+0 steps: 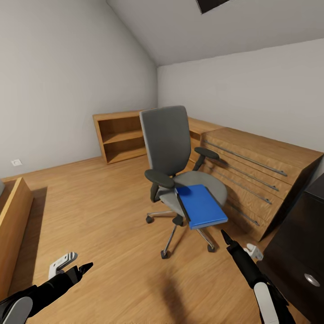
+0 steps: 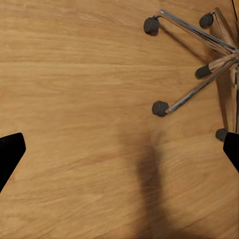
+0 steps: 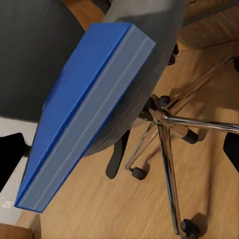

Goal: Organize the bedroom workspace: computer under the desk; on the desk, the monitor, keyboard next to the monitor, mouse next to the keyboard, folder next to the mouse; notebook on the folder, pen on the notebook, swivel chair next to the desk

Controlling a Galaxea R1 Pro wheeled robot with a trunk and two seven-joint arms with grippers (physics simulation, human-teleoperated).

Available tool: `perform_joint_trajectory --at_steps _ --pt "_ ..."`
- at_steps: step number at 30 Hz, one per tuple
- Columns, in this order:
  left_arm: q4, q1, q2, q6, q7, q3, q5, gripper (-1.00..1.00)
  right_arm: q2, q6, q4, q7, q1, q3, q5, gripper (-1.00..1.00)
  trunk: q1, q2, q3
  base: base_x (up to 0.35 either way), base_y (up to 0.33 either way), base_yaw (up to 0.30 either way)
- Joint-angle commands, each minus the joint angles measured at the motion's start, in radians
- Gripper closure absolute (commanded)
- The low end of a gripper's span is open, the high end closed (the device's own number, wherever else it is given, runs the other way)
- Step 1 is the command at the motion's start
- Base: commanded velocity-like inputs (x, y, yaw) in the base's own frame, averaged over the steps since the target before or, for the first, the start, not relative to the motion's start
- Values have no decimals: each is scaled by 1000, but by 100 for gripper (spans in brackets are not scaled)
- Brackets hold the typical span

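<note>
The blue folder [image 1: 202,207] lies on the swivel chair [image 1: 173,153] seat at frame centre, overhanging its front edge, while the left gripper [image 1: 72,265] and right gripper [image 1: 234,243], both spread and empty, sit low, arms cut off by the bottom edge.

The swivel chair [image 1: 173,148] has matt grey cloth-like upholstery, black plastic-looking armrests and a glossy chrome metal base [image 3: 169,149]. The blue folder [image 1: 201,205] looks smooth and matt, perhaps plastic. Floor [image 2: 74,99] and shelf [image 1: 118,135] are satin-finished grained wood
</note>
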Motion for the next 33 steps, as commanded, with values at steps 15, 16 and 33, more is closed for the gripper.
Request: perform_joint_trajectory --at_steps 15,16,33 --pt "-1 -1 0 4 9 0 11 -100 5 90 1 1 -1 -1 -247 -100 57 -106 -48 0 0 0" --pt "-1 -1 0 4 9 0 11 -100 5 91 1 1 -1 -1 -251 -100 61 -113 -51 0 0 0" --pt "-1 -1 0 4 7 0 11 -100 14 95 3 3 -1 120 -270 -100 73 -134 -61 0 0 0"
